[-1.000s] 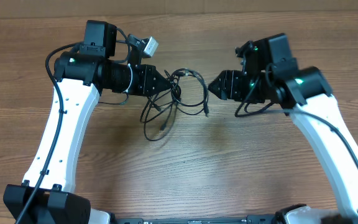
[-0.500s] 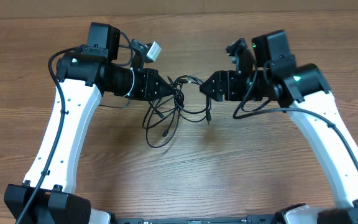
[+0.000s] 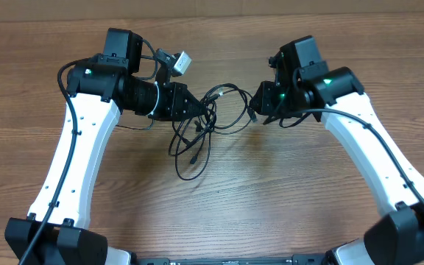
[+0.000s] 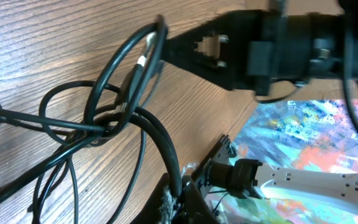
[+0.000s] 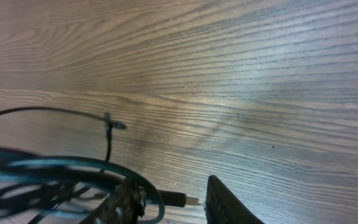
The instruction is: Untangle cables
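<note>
right gripper [image 5: 170, 182]: fingers partly spread, plug end [image 5: 182, 200] lies between them with a gap showing at its tip, so not pinched yet. The plug looks to run lengthwise across the jaws, so closing here would likely squeeze it end-on. Better to re-seat on the cord just behind the plug.

left gripper [image 3: 199, 110]: pressed together on the cables [image 3: 197, 131] at the left side of the tangle.

The tangle sits mid-table [image 3: 271, 206], nearer the far edge, between both grippers. One strand arcs from the tangle to the right gripper. A loose loop [image 3: 188, 165] trails toward the near edge.

To do it well: left anchors the tangle, right draws the plug end toward the right edge, slow and low, along that strand's own line.

Risk: a hard pull probably cinches the crossings by the left fingertips. If the loops tighten, back off and feed the plug back through instead.
</note>
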Controlling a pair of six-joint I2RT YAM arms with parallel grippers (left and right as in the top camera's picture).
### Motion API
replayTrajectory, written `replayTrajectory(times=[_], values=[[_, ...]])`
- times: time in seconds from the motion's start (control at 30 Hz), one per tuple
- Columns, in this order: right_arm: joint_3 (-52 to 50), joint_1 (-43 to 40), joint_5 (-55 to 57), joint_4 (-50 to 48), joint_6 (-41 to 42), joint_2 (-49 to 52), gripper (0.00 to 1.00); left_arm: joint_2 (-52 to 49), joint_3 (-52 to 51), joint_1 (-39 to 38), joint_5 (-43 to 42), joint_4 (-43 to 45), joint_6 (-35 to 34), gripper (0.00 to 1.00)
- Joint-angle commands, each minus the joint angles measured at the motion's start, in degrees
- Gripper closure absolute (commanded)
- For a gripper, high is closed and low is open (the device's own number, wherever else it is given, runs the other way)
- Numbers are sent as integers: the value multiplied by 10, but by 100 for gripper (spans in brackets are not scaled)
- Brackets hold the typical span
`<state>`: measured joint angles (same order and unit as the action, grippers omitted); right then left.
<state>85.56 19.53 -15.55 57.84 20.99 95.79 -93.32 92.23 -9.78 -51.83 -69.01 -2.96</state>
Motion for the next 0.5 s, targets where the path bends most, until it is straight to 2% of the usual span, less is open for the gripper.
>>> replayTrajectory(times=[0.0, 0.23, 0.47], values=[[-1, 0, -13, -12, 17, 19, 67, 13, 13, -4, -29, 1, 9, 96], [-1, 0, -23, -51, 41, 23, 61, 13, 13, -4, -34, 1, 9, 96], [-1, 24, -2, -97, 97, 66, 62, 13, 13, -4, -62, 2, 9, 96]])
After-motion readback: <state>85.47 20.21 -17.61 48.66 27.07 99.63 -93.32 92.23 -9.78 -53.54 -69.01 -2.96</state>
